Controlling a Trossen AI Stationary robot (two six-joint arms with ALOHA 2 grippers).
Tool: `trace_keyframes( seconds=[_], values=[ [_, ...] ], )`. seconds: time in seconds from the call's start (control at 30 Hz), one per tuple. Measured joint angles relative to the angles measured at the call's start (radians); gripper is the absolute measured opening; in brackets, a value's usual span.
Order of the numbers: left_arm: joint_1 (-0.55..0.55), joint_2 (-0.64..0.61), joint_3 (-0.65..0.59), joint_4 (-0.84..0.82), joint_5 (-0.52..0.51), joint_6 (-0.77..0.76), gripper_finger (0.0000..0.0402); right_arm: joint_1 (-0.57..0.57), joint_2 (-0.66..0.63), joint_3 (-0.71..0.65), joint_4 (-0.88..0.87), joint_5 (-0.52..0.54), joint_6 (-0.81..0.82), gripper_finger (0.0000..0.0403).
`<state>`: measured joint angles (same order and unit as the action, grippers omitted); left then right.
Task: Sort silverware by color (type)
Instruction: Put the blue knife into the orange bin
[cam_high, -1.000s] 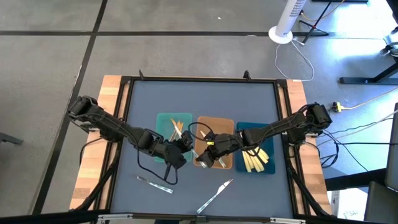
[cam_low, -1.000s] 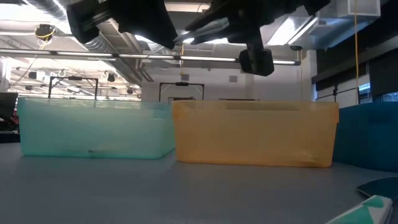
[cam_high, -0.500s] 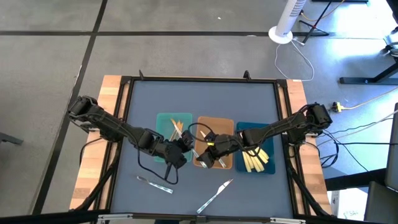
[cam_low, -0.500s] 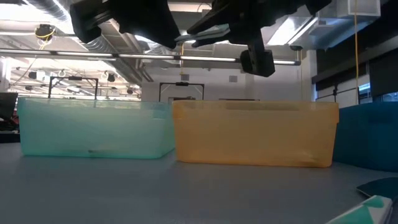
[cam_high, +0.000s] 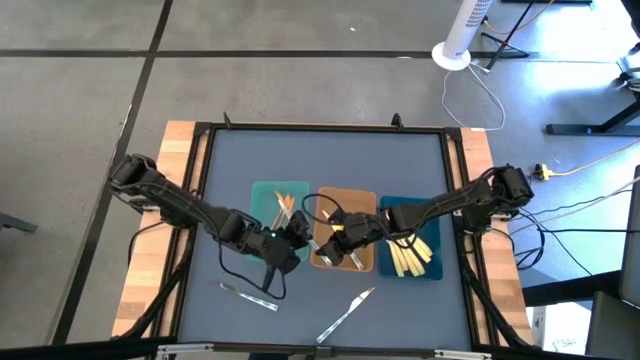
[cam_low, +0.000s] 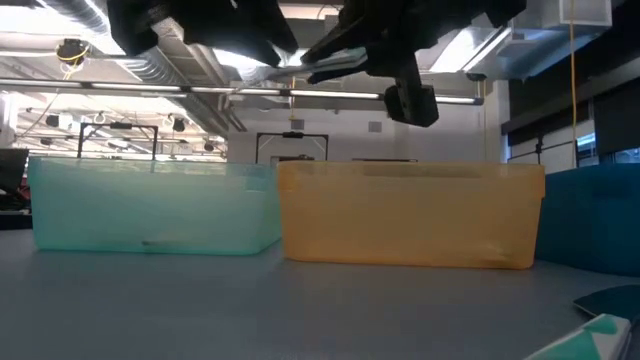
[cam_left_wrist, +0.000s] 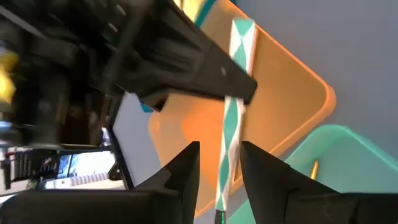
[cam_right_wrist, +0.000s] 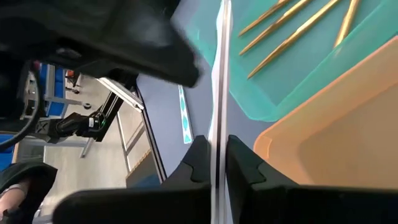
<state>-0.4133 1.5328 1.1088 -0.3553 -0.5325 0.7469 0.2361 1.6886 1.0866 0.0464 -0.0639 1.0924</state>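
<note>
My right gripper (cam_right_wrist: 216, 142) is shut on a slim silver utensil (cam_right_wrist: 219, 74), held in the air over the seam between the teal tray (cam_high: 262, 200) and the tan tray (cam_high: 345, 200). My left gripper (cam_left_wrist: 221, 147) is open. Its fingers stand on either side of the same utensil (cam_left_wrist: 231, 124), close beside the right gripper (cam_high: 333, 236). Gold utensils (cam_high: 283, 208) lie in the teal tray, silver ones (cam_high: 356, 262) in the tan tray, and yellow-handled ones (cam_high: 410, 258) in the dark-blue tray (cam_high: 400, 210). Two silver utensils (cam_high: 250, 296) (cam_high: 347, 312) lie on the mat near the table's near edge. My right gripper pinches the silver utensil between its two fingers (cam_right_wrist: 200, 163), with the shaft (cam_right_wrist: 217, 124) running forward along them. The utensil is lifted clear above the trays and lies roughly level (cam_low: 335, 66). Which end it holds I cannot tell.
The three trays stand side by side in the middle of the blue mat (cam_high: 330, 160), with the two arms meeting just above them. A black cable (cam_high: 240, 275) loops on the mat under the left arm. Bare mat lies toward the far edge.
The left gripper has shifted a little and turned beside the right gripper, while the silver utensil stays up in the right gripper's hold. The right arm has barely moved.
</note>
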Motion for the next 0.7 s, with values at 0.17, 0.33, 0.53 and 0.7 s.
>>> trace_keyframes(
  seconds=[0.17, 0.33, 0.53, 0.7],
  values=[
    [-0.029, -0.039, 0.000, 0.005, -0.015, -0.049, 0.0109, -0.023, -0.008, 0.000, -0.052, -0.031, 0.001, 0.0004],
    [-0.048, -0.095, 0.000, -0.044, -0.036, -0.136, 0.0109, -0.020, -0.045, 0.000, -0.182, 0.005, 0.001, 0.0004],
    [-0.052, -0.157, 0.000, -0.188, -0.035, -0.310, 0.0109, -0.020, -0.085, 0.000, -0.360, 0.090, 0.002, 0.0004],
    [-0.060, -0.171, 0.001, -0.338, -0.014, -0.517, 0.0109, -0.020, -0.085, 0.000, -0.473, 0.109, 0.004, 0.0003]
  ],
)
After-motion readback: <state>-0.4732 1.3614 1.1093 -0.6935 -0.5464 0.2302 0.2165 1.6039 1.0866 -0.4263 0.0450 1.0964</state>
